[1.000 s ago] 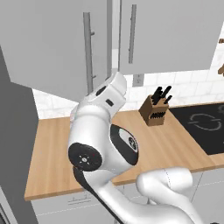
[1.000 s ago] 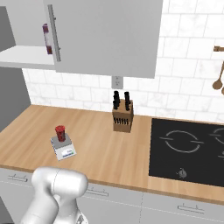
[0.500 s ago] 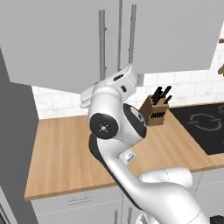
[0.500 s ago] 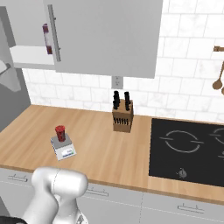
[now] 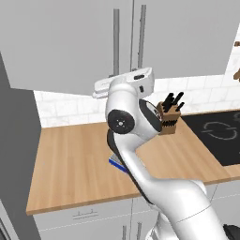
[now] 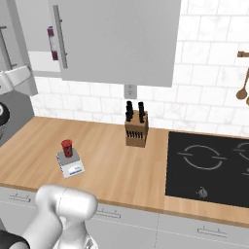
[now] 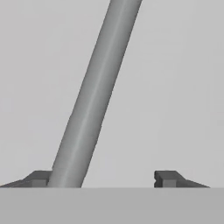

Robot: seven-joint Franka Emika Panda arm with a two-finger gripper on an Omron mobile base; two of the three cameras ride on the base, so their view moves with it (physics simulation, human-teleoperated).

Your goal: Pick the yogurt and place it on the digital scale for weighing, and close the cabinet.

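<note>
Yogurt (image 6: 66,148) stands on the scale (image 6: 71,166) near the counter's front edge, placed for weighing. Gripper (image 7: 100,178), jaws apart, faces the cabinet (image 5: 75,42) handle (image 7: 94,94), apparently pressing the door shut.

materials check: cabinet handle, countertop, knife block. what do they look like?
Cabinet handle: brushed metal by the look, a round grey bar with a soft sheen along its length. Countertop: light wood, matte, plank lines and grain showing. Knife block: darker wood, matte, with black handles that look like plastic. All rendered, so this is from appearance only.
</note>
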